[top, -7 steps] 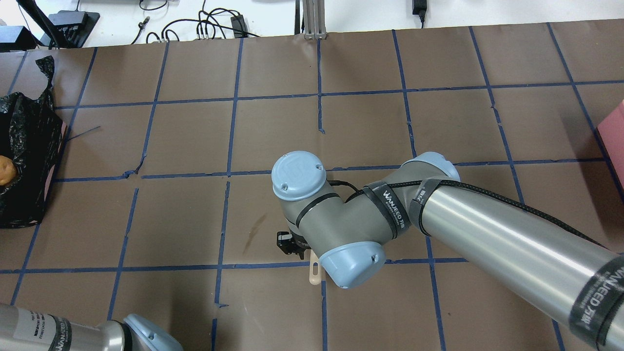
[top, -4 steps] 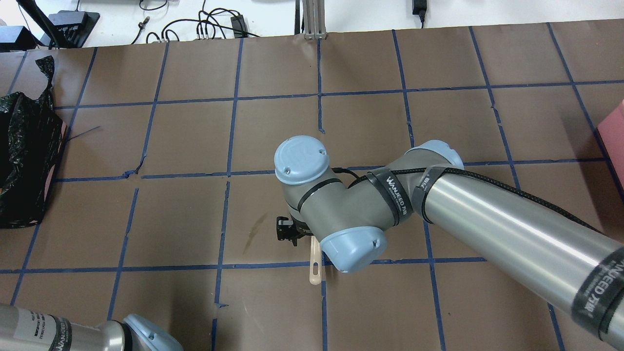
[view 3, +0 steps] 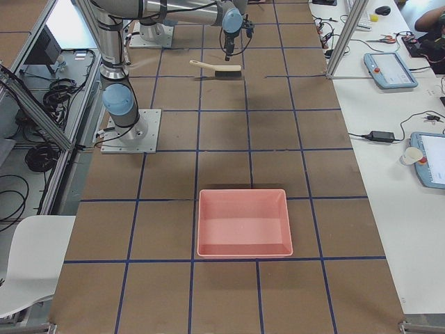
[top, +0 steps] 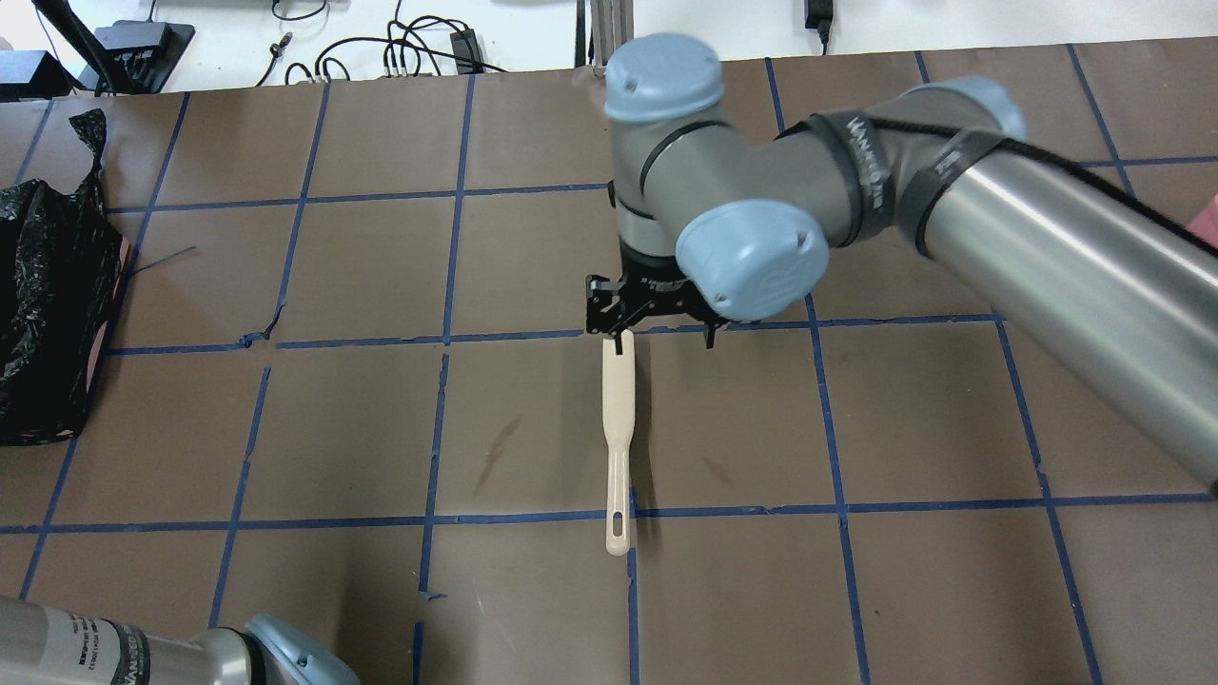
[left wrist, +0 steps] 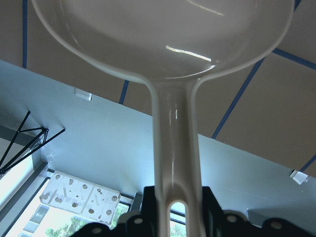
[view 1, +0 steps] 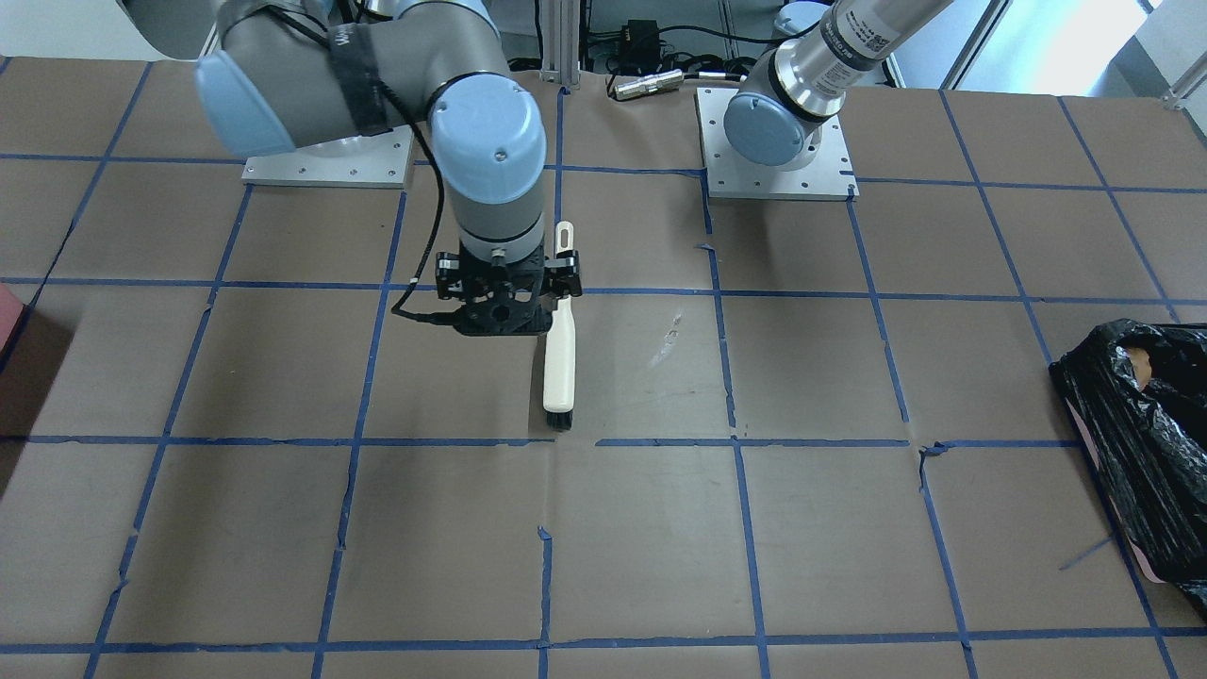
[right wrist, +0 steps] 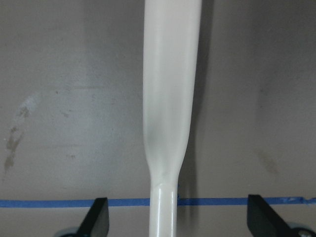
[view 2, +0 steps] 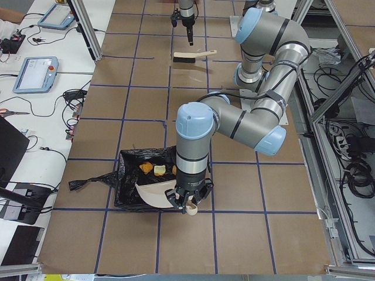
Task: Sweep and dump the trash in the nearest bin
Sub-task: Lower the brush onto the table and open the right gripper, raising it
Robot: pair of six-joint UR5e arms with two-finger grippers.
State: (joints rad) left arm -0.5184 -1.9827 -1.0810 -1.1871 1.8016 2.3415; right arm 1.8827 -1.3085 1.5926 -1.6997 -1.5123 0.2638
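The cream-handled brush (top: 617, 438) lies flat on the brown table, its black bristles toward the far side. My right gripper (top: 655, 328) hovers open above its bristle end; in the right wrist view both fingers (right wrist: 96, 217) stand well clear of the handle (right wrist: 170, 98). In the side view my left gripper (view 2: 187, 205) is shut on the handle of the cream dustpan (view 2: 153, 191), which tilts over the black-bagged bin (view 2: 126, 187). The trash lies inside the bin: two orange lumps (view 2: 145, 168) and a pale chunk (view 2: 158, 170). The left wrist view shows the pan's underside (left wrist: 163, 34).
The bin (top: 48, 314) stands at the table's left end in the overhead view. A pink bagless tub (view 3: 243, 223) sits toward the right end. Blue tape lines grid the table. Cables and devices lie beyond its far edge.
My right arm has lifted and swung toward the far side, uncovering the brush, which stays put on the table. An orange lump seen at the bin's edge a second ago has dropped from the overhead view.
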